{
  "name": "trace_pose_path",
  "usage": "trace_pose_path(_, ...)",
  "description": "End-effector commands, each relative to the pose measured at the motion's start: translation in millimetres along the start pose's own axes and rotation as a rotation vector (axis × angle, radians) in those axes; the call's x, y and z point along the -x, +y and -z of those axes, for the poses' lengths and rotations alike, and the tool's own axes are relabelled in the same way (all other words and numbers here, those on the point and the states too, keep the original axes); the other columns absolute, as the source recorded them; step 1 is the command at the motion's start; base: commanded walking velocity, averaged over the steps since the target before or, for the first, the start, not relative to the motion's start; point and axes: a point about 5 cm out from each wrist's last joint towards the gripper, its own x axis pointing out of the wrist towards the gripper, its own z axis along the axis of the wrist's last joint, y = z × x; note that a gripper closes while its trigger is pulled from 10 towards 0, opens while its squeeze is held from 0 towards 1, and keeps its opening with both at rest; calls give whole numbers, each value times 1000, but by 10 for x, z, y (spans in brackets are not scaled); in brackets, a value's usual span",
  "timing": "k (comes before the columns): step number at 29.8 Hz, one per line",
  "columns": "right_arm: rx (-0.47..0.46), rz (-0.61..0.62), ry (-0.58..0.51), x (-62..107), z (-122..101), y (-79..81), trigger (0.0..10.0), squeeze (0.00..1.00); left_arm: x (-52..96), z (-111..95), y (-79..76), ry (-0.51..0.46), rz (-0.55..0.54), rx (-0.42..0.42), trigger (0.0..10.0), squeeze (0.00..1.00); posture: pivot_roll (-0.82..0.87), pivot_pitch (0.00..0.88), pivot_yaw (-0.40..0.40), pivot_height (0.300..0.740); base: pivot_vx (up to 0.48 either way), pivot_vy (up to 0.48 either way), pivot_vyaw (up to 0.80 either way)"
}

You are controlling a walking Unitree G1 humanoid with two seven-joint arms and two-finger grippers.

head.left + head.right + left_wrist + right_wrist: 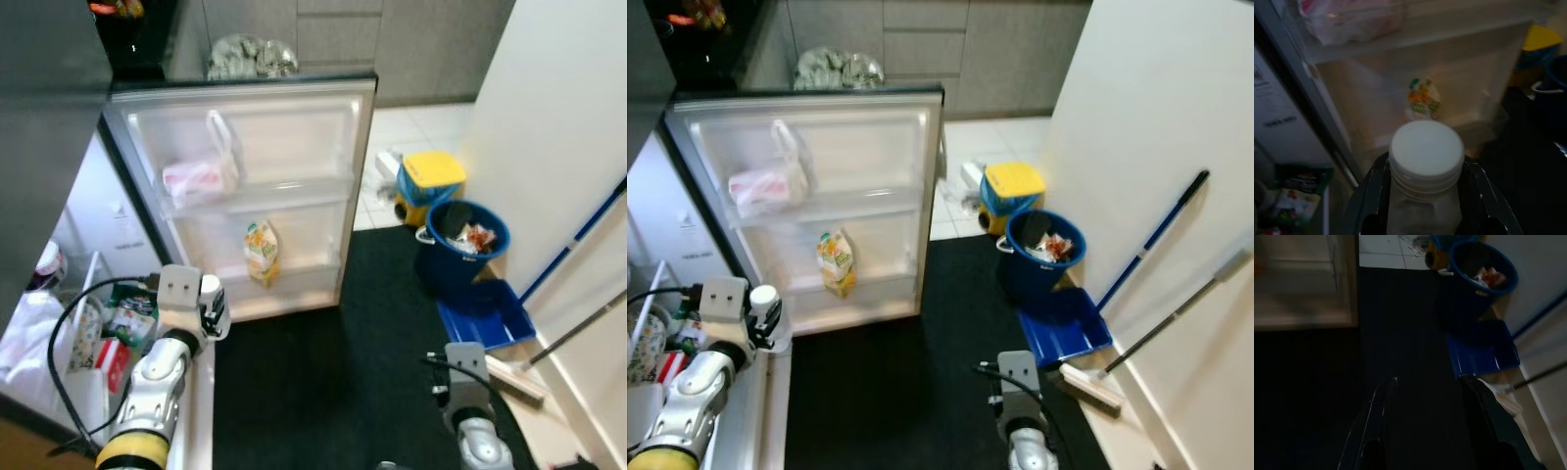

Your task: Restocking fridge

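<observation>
My left gripper [1425, 196] is shut on a clear bottle with a white cap [1426, 149], held near the lower edge of the open fridge door [294, 108]. The same bottle [213, 299] shows at my left arm's end in the left eye view. On the door's upper shelf lies a pink-and-white bag [201, 178]; a yellow snack pouch [261, 252] stands on the lower shelf. Low at the right, my right gripper [1425, 401] hangs open over the black mat, holding nothing.
The fridge interior [98, 343] at the left holds packaged food. A blue bucket [462, 240] with trash, a yellow bin [431, 178], a blue dustpan [485, 318] and broom handles [578, 235] stand at the right by a white wall. A black mat [333, 392] covers the floor.
</observation>
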Motion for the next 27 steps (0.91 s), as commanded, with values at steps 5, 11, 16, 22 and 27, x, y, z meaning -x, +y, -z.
trace_pose_path(5,-6,13,1,0,6,-32,10000,0,-11,-16,-32,-7,16,-13,10000,0,36,12,-11,740,382,0,0)
trace_pose_path(11,-5,12,0,0,4,-30,10000,0,-9,-16,-32,-8,17,-14,10000,0,36,11,-11,740,382,0,0)
trace_pose_path(16,9,7,-4,0,2,-33,10000,0,19,3,-34,-4,31,-29,10000,0,34,13,-9,740,365,0,0)
trace_pose_path(22,41,6,-6,3,20,-97,10000,0,186,60,-83,-1,105,-69,10000,0,36,14,-7,740,162,0,0)
trace_pose_path(27,51,4,-8,2,18,-102,10000,0,362,69,-212,-14,215,-85,10000,0,36,16,-3,740,0,0,0)
